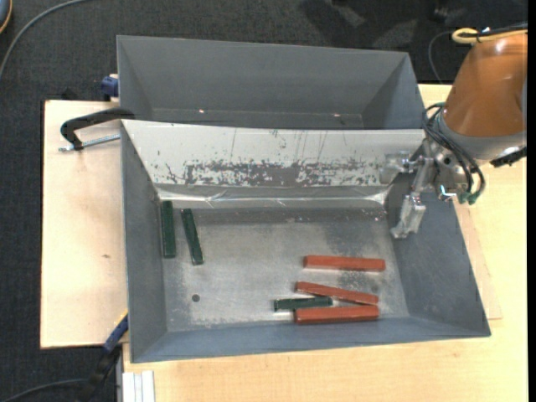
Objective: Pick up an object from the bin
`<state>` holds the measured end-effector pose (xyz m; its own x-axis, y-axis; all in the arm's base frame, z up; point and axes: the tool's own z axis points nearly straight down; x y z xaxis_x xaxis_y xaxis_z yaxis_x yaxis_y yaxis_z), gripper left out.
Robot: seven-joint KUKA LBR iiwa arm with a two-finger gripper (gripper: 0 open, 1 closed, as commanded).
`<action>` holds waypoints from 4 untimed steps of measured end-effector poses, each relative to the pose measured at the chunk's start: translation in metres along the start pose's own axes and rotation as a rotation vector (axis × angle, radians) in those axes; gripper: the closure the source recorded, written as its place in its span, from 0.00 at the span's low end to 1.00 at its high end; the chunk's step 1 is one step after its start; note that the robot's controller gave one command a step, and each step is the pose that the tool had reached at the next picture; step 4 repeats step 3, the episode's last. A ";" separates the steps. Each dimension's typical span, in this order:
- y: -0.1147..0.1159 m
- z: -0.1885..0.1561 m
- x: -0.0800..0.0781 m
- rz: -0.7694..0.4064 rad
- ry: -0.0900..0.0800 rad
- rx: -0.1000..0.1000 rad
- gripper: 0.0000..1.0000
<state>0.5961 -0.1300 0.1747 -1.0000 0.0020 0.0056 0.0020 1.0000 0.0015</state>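
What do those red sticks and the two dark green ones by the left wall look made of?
Flat red sticks: likely plastic or painted wood, matte; even colour, straight edges, no visible grain. Dark green flat sticks: seemingly the same stuff, matte, equally straight.

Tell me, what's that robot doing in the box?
The robot arm's gripper hangs over the right side of the grey bin, as the picture shows it. Every stick lies on the bin floor: three red sticks near the front below it, a dark green one beside them, two green sticks at the left.
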 end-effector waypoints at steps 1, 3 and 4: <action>0.107 0.106 0.061 -0.089 -0.001 -0.004 0.00; 0.107 -0.034 0.057 -0.090 -0.020 0.002 1.00; 0.107 -0.034 0.057 -0.090 -0.020 0.002 1.00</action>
